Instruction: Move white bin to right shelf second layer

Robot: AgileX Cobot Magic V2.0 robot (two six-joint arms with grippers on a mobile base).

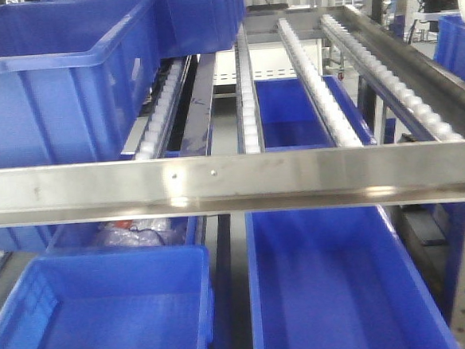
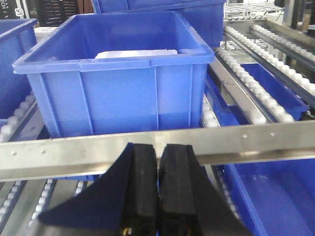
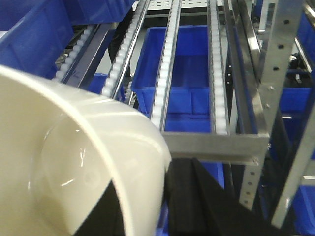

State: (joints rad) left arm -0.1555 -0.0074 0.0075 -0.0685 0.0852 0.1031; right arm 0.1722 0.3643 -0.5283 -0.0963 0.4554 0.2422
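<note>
The white bin [image 3: 74,162] is a glossy cream tub that fills the lower left of the right wrist view, tilted with its inside toward the camera. My right gripper [image 3: 157,196] is shut on the bin's wall, one finger inside and one finger [image 3: 189,196] outside. The bin hangs just in front of and above the steel front rail [image 3: 216,145] of the right shelf second layer, whose roller tracks [image 3: 216,73] slope away. That level also shows in the front view [image 1: 323,96]. My left gripper [image 2: 158,157] is shut and empty in front of a steel rail [image 2: 236,142]. The front view shows neither gripper, and only part of the bin at its upper right edge.
A large blue crate [image 2: 118,93] sits on the left rollers behind the rail, with something white [image 2: 133,53] inside. Blue crates stand on the upper left [image 1: 50,83] and on the lower level [image 1: 336,279], [image 1: 106,311]. A perforated steel upright [image 3: 270,73] stands at the right.
</note>
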